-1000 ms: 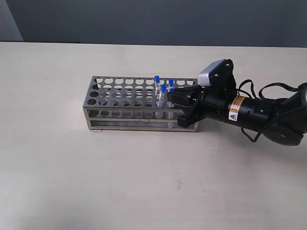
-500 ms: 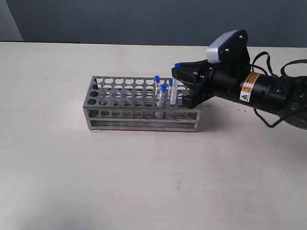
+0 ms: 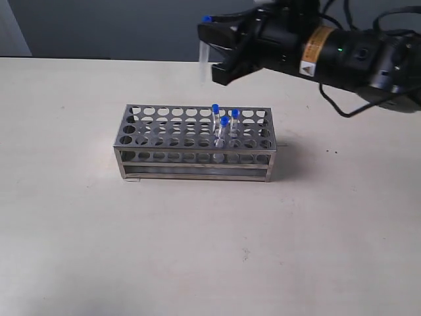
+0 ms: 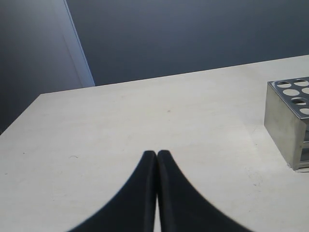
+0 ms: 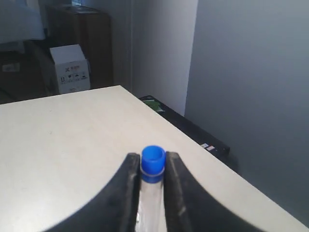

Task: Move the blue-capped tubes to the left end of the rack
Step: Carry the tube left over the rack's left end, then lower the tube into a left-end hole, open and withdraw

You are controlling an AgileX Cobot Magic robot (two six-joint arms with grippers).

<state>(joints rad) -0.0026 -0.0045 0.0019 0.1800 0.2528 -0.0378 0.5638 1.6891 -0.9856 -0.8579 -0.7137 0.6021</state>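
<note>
**Exterior view.** A long shiny steel test-tube rack (image 3: 164,135) stands on the pale tabletop (image 3: 197,250), its long axis running left to right. Three slim clear tubes with bright blue caps (image 3: 223,128) sit in holes of its right half, roughly upright, caps up. A fourth blue-capped tube (image 3: 204,56) is raised well above the rack. Its long axis is near vertical and its cap is uppermost. The black right gripper (image 3: 212,51) pinches it.

**Left wrist view.** The black left gripper (image 4: 157,155) hangs over bare tabletop, its fingers pressed together tip to tip. The rack's end plate lies well apart from it.

**Right wrist view.** The right gripper's two fingers (image 5: 128,183) clamp the fourth tube just below its cap, one on each side. They are spread only by the tube's width.
</note>
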